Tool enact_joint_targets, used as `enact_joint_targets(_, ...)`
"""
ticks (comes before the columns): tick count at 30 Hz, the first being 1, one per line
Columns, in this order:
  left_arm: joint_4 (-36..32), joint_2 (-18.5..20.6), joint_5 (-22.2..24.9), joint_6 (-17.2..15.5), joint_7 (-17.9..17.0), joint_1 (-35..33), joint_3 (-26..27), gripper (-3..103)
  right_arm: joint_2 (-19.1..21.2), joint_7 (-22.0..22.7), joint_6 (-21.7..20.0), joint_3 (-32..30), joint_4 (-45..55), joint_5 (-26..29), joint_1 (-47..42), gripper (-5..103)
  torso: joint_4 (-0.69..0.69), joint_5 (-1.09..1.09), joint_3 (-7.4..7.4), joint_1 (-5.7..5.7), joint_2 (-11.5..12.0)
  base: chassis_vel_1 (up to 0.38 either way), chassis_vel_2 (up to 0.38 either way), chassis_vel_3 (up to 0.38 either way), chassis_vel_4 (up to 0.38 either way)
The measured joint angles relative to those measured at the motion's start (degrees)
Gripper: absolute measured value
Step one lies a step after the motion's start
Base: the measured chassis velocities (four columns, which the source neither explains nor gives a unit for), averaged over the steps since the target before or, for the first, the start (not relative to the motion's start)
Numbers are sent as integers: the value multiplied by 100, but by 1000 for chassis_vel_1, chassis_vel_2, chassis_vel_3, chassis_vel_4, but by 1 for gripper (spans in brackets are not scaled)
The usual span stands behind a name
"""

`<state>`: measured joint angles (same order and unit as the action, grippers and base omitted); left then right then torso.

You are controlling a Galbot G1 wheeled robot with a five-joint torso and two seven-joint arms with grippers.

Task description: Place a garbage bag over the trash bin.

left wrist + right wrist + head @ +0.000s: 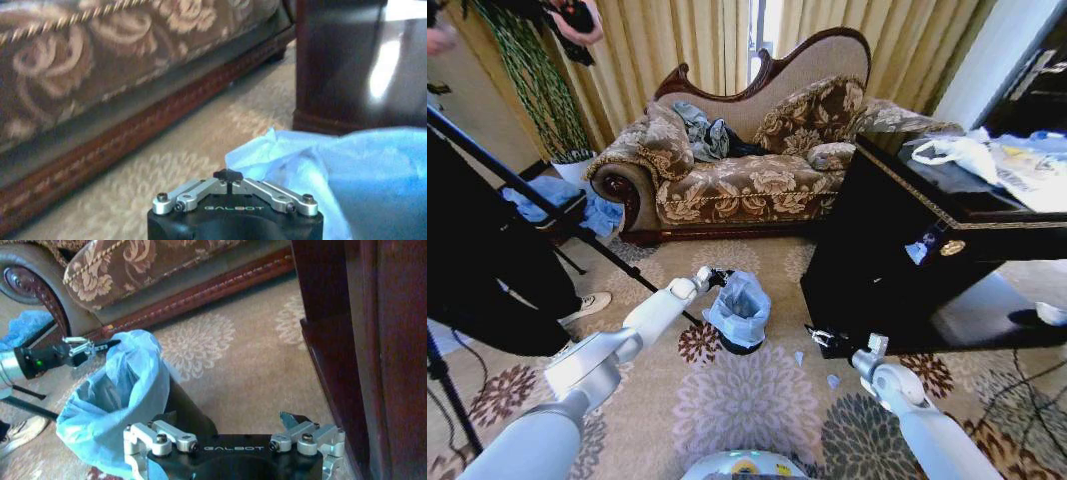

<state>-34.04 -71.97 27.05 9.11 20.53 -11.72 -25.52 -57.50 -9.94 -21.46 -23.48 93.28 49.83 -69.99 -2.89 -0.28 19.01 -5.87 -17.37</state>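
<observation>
The trash bin (743, 347) is a small black cylinder standing on the patterned carpet in front of the sofa, and its dark side (190, 410) shows in the right wrist view. The pale blue garbage bag (739, 305) is draped over its top and hangs down its sides (113, 390). My left gripper (718, 277) is at the bag's far left rim, fingers together on the plastic edge (229, 174). My right gripper (822, 340) hangs low to the right of the bin, open and holding nothing (230, 429).
A dark wooden cabinet (877, 270) stands close to the right of the bin. The floral sofa (747, 185) lies behind. A black tripod leg (577, 235) crosses on the left, by a person's shoe (587, 303). Small scraps (832, 380) lie on the carpet.
</observation>
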Motion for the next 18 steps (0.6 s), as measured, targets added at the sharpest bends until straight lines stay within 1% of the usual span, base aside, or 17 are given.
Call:
enact_joint_targets(2,343,-149,13,5,28,-5,126,0,1,-23,31,-5,-3,-11,-47,100,0,0,0,0,0,0,0,0,0)
enact_joint_targets(4,406,-172,18,5,33,-9,147,0,3,-27,39,-8,-4,-12,-58,100,0,0,0,0,0,0,0,0,0)
enact_joint_targets(7,766,-369,39,4,21,-90,355,0,34,-57,73,-24,-4,-15,-149,100,0,-1,0,0,0,0,0,0,0)
enact_joint_targets(12,877,-443,54,-3,13,-124,438,0,42,-78,94,-41,-5,-16,-184,100,2,4,-2,1,-1,0,0,0,0)
enact_joint_targets(16,1026,-519,44,-67,41,-208,480,0,40,-86,108,-46,-6,-24,-225,100,0,-5,1,-1,1,0,0,0,0)
enact_joint_targets(17,1039,-532,42,-80,44,-238,505,0,44,-91,112,-47,-3,-26,-236,100,-1,-4,1,-1,0,0,0,0,0)
enact_joint_targets(18,1040,-525,35,-104,43,-309,543,0,66,-106,123,-46,4,-26,-251,100,-1,2,0,0,0,0,0,0,0)
